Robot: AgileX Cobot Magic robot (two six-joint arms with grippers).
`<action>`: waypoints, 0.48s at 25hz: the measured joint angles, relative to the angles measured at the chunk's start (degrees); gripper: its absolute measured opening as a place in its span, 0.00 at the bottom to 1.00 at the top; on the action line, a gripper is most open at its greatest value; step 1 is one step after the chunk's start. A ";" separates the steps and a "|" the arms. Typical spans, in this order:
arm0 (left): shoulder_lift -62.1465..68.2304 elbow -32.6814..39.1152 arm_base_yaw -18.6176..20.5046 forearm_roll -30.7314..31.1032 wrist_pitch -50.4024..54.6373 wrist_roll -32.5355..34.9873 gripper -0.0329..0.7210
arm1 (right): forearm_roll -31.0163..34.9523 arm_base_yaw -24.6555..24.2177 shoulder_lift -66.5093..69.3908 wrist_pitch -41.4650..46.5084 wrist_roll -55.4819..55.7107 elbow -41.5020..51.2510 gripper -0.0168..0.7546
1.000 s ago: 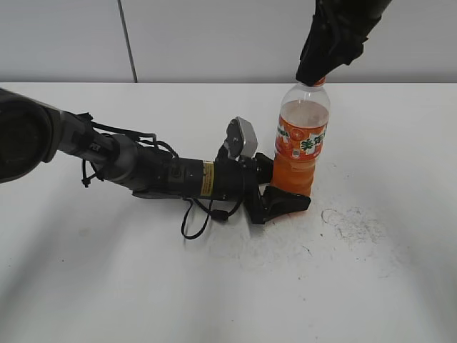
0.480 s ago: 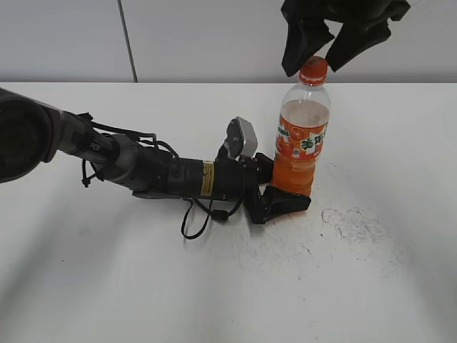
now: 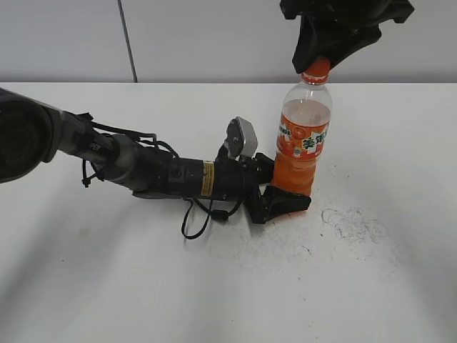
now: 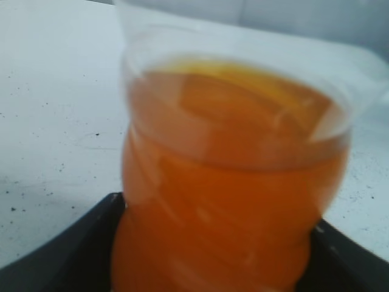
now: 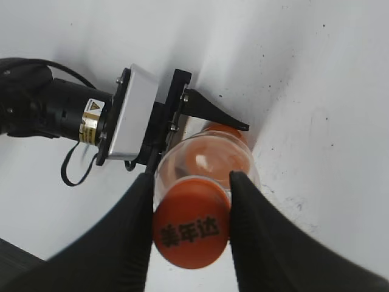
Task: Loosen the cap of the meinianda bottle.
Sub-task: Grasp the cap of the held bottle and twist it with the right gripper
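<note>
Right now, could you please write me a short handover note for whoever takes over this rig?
Left pincer: shut on the lower body of the meinianda bottle, holding it upright on the white table.
Right pincer: above the bottle, fingers on either side of the orange cap; whether it grips firmly, I cannot tell.
Done: bottle braced, right pincer placed at the cap.
Left: grip the cap and twist it loose; it sits on the neck, with no sign of loosening.

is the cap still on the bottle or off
On: the small orange screw cap sits atop the clear plastic orange-soda bottle, between the right gripper's fingers.
</note>
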 joint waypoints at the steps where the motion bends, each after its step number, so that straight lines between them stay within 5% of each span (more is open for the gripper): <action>1: 0.00 0.00 0.00 -0.05 0.00 0.00 0.80 | 0.00 0.00 0.00 0.00 -2.93 0.00 0.38; 8: 0.00 0.00 0.00 0.01 0.00 0.00 0.80 | 1.55 0.07 0.00 0.54 -48.33 -0.22 0.38; 12: 0.00 0.00 0.00 0.17 0.00 0.17 0.80 | 2.58 0.07 0.00 1.07 -59.41 -0.22 0.38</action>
